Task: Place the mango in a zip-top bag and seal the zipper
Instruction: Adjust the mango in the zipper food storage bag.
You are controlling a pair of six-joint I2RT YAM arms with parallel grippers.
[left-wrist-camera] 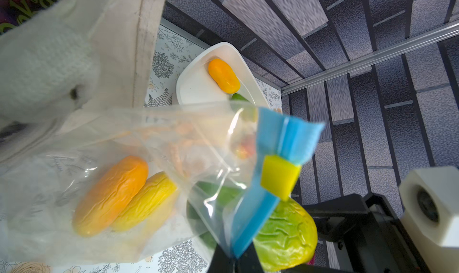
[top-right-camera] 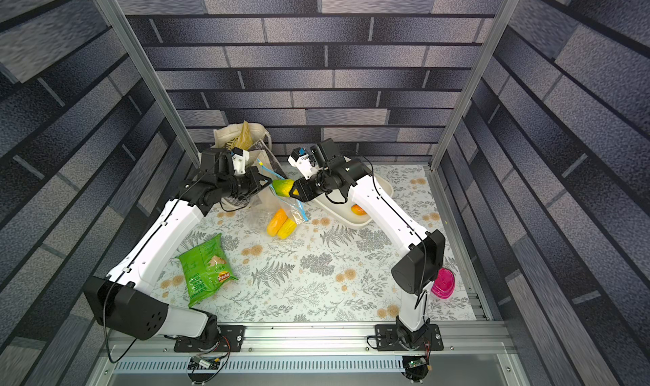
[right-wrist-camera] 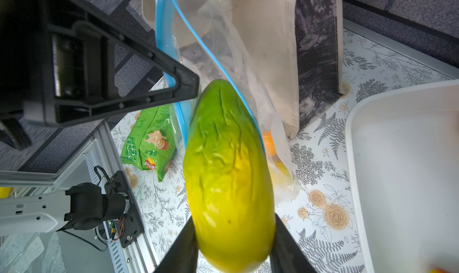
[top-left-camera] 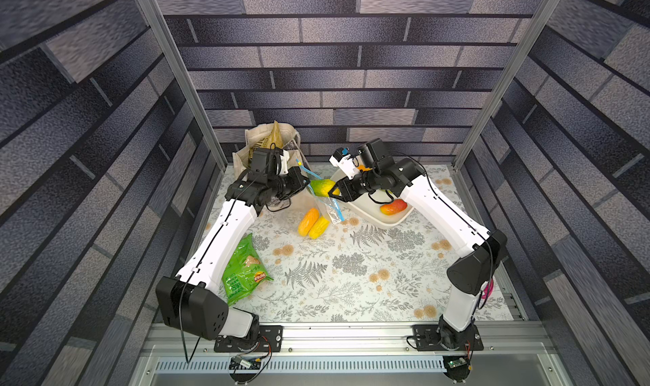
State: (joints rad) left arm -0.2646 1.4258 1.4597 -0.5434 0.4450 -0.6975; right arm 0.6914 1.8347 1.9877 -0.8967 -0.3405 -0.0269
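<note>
So, left fingers (left-wrist-camera: 234,260): mine, clenched on the zipper (left-wrist-camera: 285,135) strip, holding the zip-top bag (left-wrist-camera: 149,140) up by its mouth; yellow slider (left-wrist-camera: 279,177) just beside my grip.
right fingers (top-left-camera: 333,193): I'm grasping the mango (right-wrist-camera: 228,172) by its yellow end, green tip forward.
mango position: off the desk (top-left-camera: 351,278), tip between the two blue strips of the open mouth, body outside the bag.
bag contents: orange mango (top-left-camera: 308,222) and yellow mango (top-left-camera: 319,228), side by side and touching, at the bottom, which rests on the desk.
white tub (top-left-camera: 381,222): red-orange mango (top-left-camera: 393,206) and deep-orange mango (left-wrist-camera: 223,75) inside; a green piece (left-wrist-camera: 239,97) partly hidden by the bag.
canvas tote (top-left-camera: 251,148): upright behind my left arm, yellowish packet (top-left-camera: 276,134) sticking out.
green crisp packet (top-left-camera: 242,271): flat on the desk beside my left arm, well apart from the bag.
</note>
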